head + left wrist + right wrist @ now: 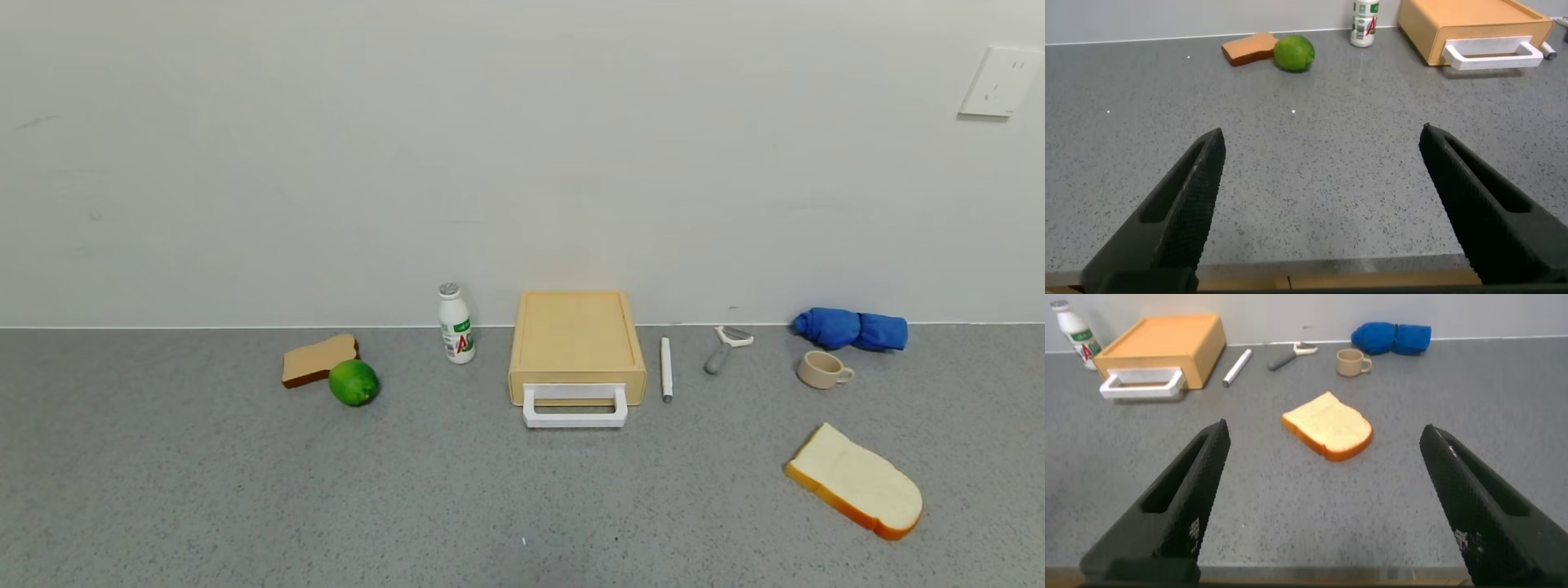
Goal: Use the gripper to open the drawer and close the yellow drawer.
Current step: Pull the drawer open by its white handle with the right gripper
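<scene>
The pale yellow drawer box (pixel 575 339) stands against the back wall in the middle of the grey counter, its drawer pushed in, with the white loop handle (pixel 575 408) facing me. It also shows in the left wrist view (pixel 1470 28) and the right wrist view (pixel 1163 343). Neither gripper shows in the head view. My left gripper (pixel 1323 143) is open and empty near the counter's front edge, far from the box. My right gripper (pixel 1327 437) is open and empty, also at the front edge, with a bread slice (pixel 1328 426) ahead of it.
Left of the box stand a small white bottle (pixel 455 323), a lime (pixel 353 382) and a brown bread slice (pixel 318 359). To its right lie a white pen (pixel 666 369), a peeler (pixel 725 347), a beige cup (pixel 823 369), a blue cloth (pixel 851 329) and a white bread slice (pixel 856 482).
</scene>
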`<state>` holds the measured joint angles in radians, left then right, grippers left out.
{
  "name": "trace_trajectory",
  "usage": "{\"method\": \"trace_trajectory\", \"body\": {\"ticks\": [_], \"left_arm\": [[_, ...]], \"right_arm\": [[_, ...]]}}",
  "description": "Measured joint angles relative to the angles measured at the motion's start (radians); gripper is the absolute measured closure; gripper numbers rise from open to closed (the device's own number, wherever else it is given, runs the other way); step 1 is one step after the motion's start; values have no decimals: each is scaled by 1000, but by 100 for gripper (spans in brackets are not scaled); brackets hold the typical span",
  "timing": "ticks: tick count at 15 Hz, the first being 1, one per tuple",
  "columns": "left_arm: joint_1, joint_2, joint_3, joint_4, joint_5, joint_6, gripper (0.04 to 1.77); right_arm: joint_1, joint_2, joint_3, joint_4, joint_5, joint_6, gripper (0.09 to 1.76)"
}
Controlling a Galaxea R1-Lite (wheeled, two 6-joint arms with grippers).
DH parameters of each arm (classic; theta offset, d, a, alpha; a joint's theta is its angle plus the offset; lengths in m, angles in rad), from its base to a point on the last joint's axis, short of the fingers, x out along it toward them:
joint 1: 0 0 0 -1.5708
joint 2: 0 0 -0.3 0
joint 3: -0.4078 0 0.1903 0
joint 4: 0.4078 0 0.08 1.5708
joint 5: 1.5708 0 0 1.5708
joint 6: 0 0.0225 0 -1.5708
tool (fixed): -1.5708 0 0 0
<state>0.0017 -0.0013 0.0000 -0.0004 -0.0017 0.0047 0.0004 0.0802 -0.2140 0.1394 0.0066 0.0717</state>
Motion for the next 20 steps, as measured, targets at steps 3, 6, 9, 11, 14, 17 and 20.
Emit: {"method": "trace_trajectory", "body": {"ticks": [3,6,9,11,14,17,20], "left_arm": [[0,0,0,0,0,0,9],[0,0,0,0,0,0,9],[0,0,0,0,0,0,9],[0,0,0,0,0,0,9],[0,0,0,0,0,0,9],[0,0,0,0,0,0,9],[0,0,0,0,0,0,9]], "right_arm": [[1,167,-157,14,-1,5,14],[-1,389,-352,19,1,6,14],[3,610,-535,29,11,5,14],[10,739,-633,44,23,4,14],[16,899,-742,58,69,3,14],[47,1060,-850,79,82,3,14],[149,1194,-924,111,75,9,14]]}}
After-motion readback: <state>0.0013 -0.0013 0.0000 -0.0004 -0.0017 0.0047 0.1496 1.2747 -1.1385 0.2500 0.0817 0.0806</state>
